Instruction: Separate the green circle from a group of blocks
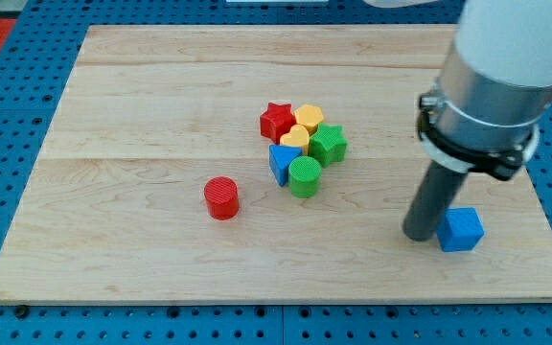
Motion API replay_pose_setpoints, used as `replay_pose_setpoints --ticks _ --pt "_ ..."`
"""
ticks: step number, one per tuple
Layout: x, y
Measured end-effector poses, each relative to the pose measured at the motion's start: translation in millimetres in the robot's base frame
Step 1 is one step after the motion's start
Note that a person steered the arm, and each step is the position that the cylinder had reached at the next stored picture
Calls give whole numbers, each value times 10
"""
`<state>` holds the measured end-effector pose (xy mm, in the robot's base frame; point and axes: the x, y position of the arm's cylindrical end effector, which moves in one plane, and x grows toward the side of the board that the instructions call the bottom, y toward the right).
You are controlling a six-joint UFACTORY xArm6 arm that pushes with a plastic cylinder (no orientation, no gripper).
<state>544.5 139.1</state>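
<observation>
I've got one camera, high and close, looking down across the pale wooden board (pixel 161 86) behind my tip (pixel 417 233).

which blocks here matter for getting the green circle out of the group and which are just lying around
Job:
green circle
its group: red star, yellow hexagon, yellow heart, green star, blue triangle
my tip, off to the view's right of the group

Lying about:
red cylinder
blue cube, beside my tip

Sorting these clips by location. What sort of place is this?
Probably a robotics lab tabletop: a wooden board on blue studded matting, small toy blocks like the green circle, and my tip beside a blue cube.
</observation>
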Motion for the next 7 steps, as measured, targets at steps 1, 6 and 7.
replay_pose_setpoints --ticks 1,6,7 --pt "-388 -5" --pt "-603 -1884" --pt "-494 -1850"
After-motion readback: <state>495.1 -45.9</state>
